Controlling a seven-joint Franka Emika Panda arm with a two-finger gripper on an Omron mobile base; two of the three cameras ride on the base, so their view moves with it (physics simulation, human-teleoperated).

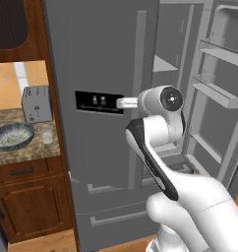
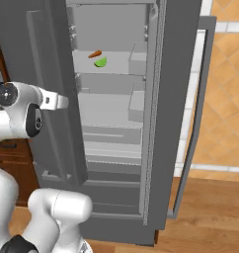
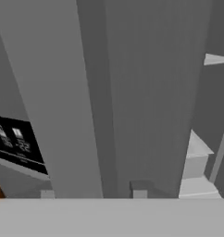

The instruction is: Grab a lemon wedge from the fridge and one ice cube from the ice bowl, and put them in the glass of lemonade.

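1. The fridge (image 1: 101, 64) stands with its right door (image 2: 193, 113) swung wide and its left door closed; a green lemon wedge (image 2: 100, 62) lies on an upper shelf (image 2: 116, 64) beside a small orange item (image 2: 95, 53).
2. The closed left door, with its black dispenser panel (image 1: 99, 102), stands between the arm and the open compartment.
3. On the speckled stone desk (image 1: 47, 145) left of the fridge sit the ice bowl (image 1: 13, 136), the glass of lemonade (image 1: 45, 133) just beside it, and a grey box (image 1: 36, 103) behind.
4. Wooden cabinets (image 1: 32, 197) sit beneath the desk; the floor is wood.
5. The end effector (image 3: 93, 196) points at the left door's handle (image 3: 100, 92); I cannot tell how far apart its fingertips are, and it holds nothing visible.
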